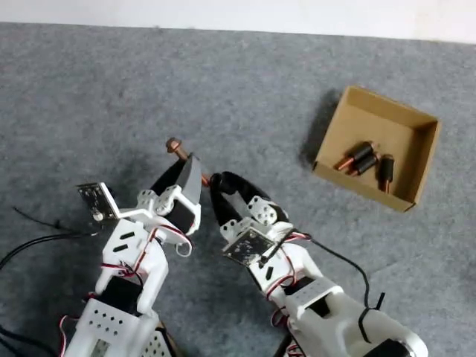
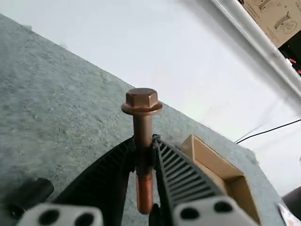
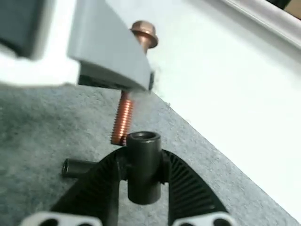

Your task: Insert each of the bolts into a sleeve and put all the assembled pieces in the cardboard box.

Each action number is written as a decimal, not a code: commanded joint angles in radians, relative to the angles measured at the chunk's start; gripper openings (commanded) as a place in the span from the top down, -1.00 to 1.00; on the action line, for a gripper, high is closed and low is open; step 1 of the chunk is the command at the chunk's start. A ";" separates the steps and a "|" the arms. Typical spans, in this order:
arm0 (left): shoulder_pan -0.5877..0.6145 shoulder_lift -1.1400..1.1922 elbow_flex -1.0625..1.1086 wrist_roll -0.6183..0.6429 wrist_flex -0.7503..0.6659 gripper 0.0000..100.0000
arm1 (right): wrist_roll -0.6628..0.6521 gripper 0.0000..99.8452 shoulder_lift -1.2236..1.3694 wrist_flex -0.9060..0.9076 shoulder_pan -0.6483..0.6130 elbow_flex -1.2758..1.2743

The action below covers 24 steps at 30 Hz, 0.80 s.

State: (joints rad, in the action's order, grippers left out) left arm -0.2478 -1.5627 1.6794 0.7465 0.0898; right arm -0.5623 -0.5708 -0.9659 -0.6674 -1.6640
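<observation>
Ribbed left tool [image 2: 144, 140], coppery hex bolt [image 2: 142, 107]

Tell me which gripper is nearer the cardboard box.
Right. The right gripper, holding a sleeve, sits between the cardboard box and the left gripper, which holds the bolt farther from the box.

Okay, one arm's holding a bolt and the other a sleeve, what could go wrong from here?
The bolt points beside the sleeve, not into its mouth, so pushing may jam it on the rim. The left gripper pinches the bolt only at mid-shank, so it might pivot or slip under load. The loose sleeve lying nearby could get knocked.
</observation>
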 commanded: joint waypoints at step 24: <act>0.035 -0.265 0.018 0.029 0.226 0.99 | 0.008 0.99 -0.018 0.056 -0.051 -0.107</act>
State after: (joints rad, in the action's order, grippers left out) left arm -0.2171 -1.8021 1.6778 0.7664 0.3061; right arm -0.5623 -0.5708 -0.9106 -0.7350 -1.6640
